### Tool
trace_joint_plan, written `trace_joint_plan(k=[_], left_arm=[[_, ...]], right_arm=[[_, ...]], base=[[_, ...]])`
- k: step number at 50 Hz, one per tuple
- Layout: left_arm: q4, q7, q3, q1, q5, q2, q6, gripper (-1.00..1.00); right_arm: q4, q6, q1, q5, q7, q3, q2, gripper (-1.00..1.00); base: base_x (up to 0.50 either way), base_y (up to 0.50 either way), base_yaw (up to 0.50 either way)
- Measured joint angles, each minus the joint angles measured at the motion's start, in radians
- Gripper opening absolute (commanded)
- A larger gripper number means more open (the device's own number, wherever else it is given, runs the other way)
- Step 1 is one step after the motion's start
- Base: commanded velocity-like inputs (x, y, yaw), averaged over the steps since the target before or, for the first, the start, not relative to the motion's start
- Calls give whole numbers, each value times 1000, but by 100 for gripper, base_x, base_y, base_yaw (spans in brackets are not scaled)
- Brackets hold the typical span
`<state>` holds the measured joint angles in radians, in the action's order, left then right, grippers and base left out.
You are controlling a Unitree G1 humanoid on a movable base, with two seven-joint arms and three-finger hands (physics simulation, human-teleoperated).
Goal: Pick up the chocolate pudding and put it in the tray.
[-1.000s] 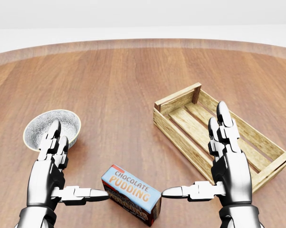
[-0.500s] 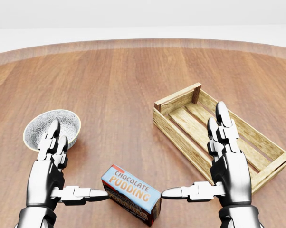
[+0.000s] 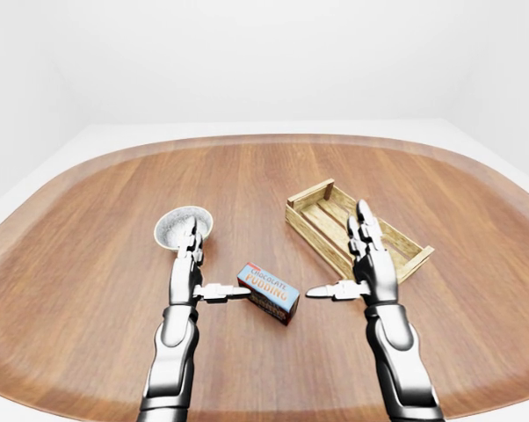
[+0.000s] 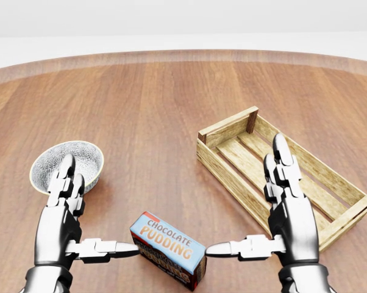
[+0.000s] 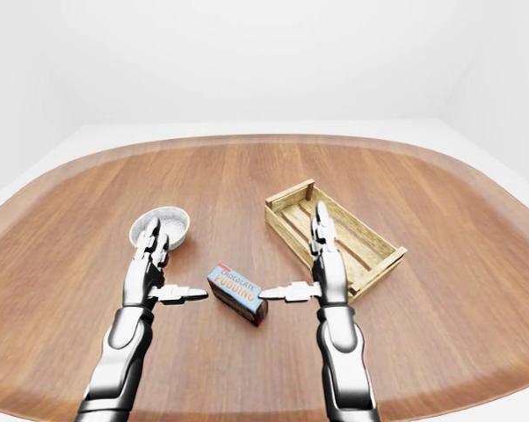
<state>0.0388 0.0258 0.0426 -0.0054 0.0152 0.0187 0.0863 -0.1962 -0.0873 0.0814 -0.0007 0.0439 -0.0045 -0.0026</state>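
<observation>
The chocolate pudding box, blue with a red corner, lies flat on the wooden table at the bottom middle of the head view. My left hand stands open at its left, thumb tip at the box's left end. At the box's right end is the thumb tip of my open right hand. Whether the thumbs touch it or stop just short I cannot tell. Both hands hold their other fingers straight up, and neither closes round the box. The tray, a slatted wooden crate, lies empty at the right, just beyond my right hand.
A speckled white bowl sits at the left of the head view, partly behind my left fingers. The round wooden table has a raised rim, with white floor and walls beyond it.
Both hands have shifted only slightly, the right one a little left and down. The box, crate and bowl have not moved.
</observation>
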Motion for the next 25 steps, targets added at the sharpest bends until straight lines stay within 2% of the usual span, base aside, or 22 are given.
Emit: trace_joint_plan(k=[25], left_arm=[[3,-4,1,-5,0,0,-7,100]], right_arm=[[103,0,-7,-71,-18,33,4,100]], base=[[0,0,0]])
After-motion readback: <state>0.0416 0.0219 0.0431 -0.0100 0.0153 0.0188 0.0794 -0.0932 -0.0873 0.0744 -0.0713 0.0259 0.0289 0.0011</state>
